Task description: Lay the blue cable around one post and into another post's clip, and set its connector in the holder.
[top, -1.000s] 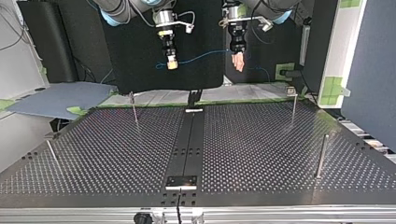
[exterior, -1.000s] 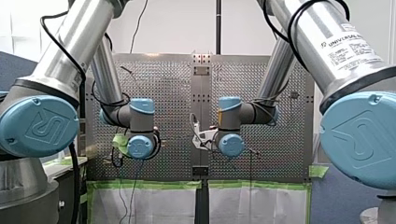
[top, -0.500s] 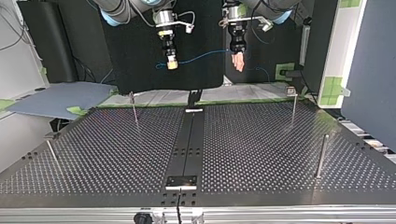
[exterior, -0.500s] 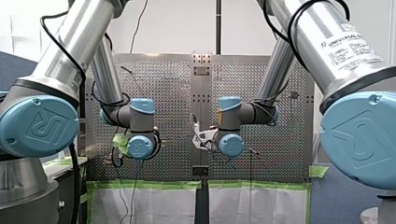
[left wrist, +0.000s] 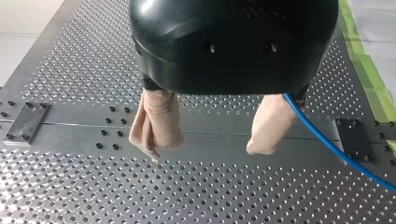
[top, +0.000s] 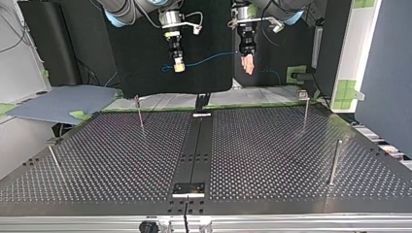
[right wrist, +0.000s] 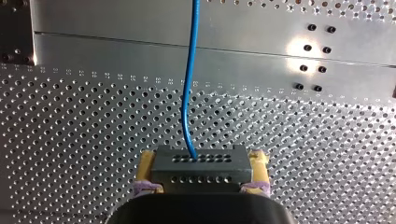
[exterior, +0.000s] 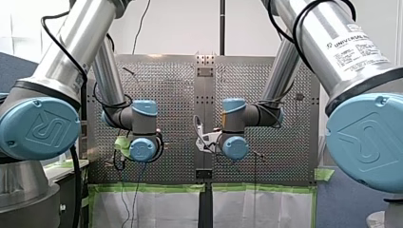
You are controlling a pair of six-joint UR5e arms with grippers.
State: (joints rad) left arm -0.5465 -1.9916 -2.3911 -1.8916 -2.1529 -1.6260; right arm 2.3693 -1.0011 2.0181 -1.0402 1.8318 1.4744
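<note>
Right fingers [right wrist: 147, 163] clamp the connector [right wrist: 201, 169]; left fingers [left wrist: 156, 119] spread apart.

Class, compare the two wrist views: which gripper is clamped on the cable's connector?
My right gripper: its yellow pads pinch the grey connector. My left gripper stands open, and the blue cable merely passes beside one finger.

Lighting: bright, diffuse, from overhead. Glare: pale hot spot on the centre strip of the perforated table [right wrist: 289, 46], right wrist view; sheen along its far edge, top view.
</note>
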